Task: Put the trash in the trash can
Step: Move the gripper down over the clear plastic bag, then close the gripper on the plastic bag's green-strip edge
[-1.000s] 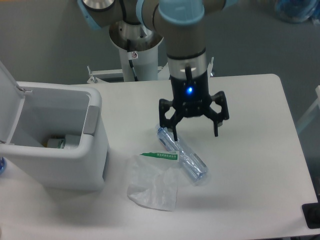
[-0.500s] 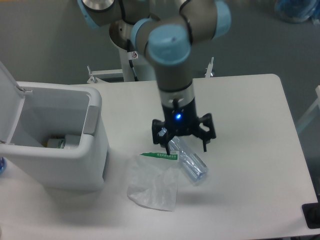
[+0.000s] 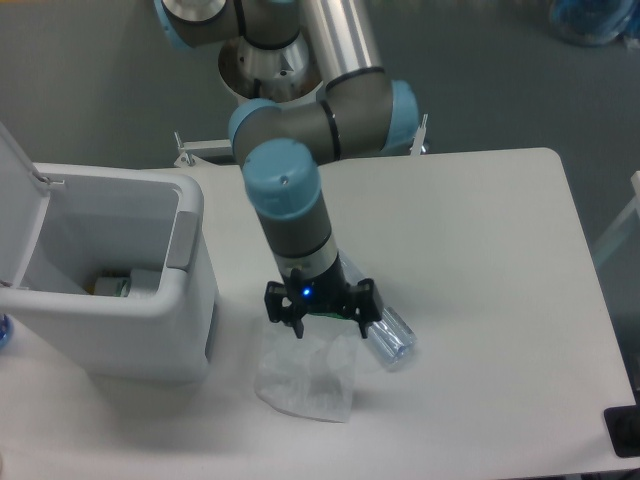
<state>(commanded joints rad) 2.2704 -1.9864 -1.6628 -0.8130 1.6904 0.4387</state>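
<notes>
Gripper (image 3: 318, 322) is moving down over the table (image 3: 490, 250), its fingers spread wide and holding nothing. It is over the top edge of the wrapper (image 3: 305, 375); one fingertip is over the wrapper's 11 o'clock corner, the other is nearer the bottle (image 3: 388, 339). Whether either tip is touching plastic cannot be told from this view.

Wrapper is lying flat and crumpled at 6 o'clock from the gripper. Its green label strip is hidden under the gripper body. Bottle is lying on its side at the wrapper's 2 o'clock, touching or overlapping its corner, with much of its length covered by the arm.

Trash can (image 3: 190, 300) is standing at 9 o'clock from the gripper, lid (image 3: 20, 200) open, something pale already at the bottom.

Handling judgement: the wrapper is looking very light, limp and thin, so it will likely fold rather than resist; a pinch on a bunched ridge near the top edge seems best, as a flat patch would slip out. The bottle looks light, crinkly and slick; grip across the mid-body, not the cap end. Closing straight below here risks nudging the bottle.
</notes>
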